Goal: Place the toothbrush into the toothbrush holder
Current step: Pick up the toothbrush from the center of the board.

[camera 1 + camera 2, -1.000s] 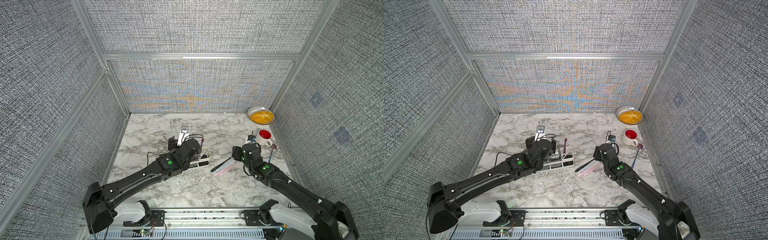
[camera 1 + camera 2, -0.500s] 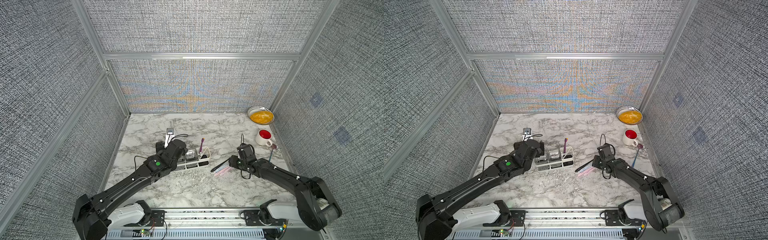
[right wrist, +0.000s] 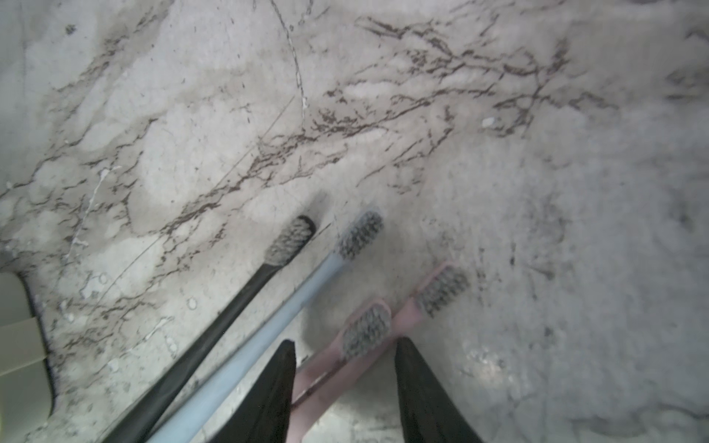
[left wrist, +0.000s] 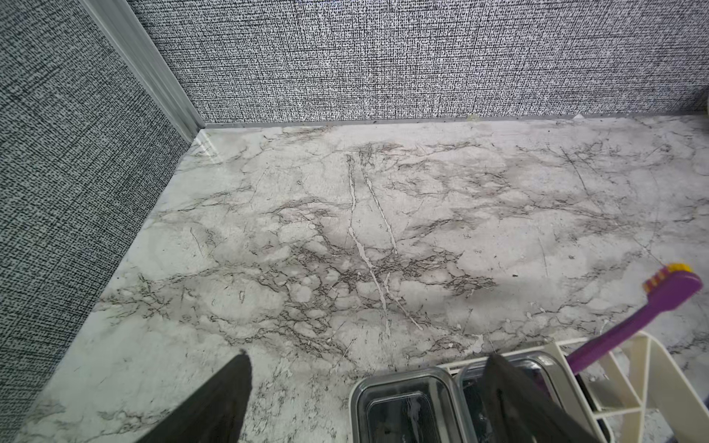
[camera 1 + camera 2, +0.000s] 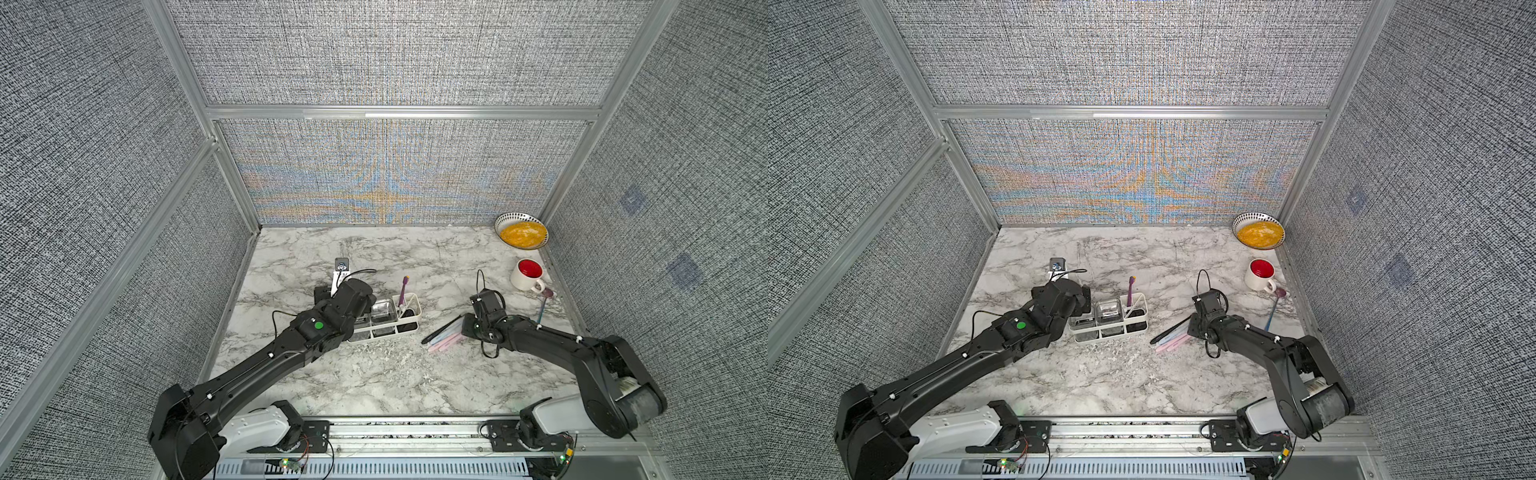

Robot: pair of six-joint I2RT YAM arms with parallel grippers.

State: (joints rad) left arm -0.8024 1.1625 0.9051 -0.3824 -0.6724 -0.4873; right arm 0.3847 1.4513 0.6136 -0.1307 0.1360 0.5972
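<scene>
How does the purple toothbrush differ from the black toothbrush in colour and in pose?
The purple toothbrush stands tilted, head up, in an end compartment of the holder; the black toothbrush lies flat on the table. The purple toothbrush has yellow-striped bristles; the black toothbrush has grey ones. The purple toothbrush stands alone; the black toothbrush lies beside a light blue toothbrush. Both have long, thin handles.

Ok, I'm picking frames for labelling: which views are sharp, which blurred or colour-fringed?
Right wrist view: soft, bristles of the black toothbrush smeared. Left wrist view: crisp on the purple toothbrush. Both top views: sharp, but rainbow moiré on the back wall.
</scene>
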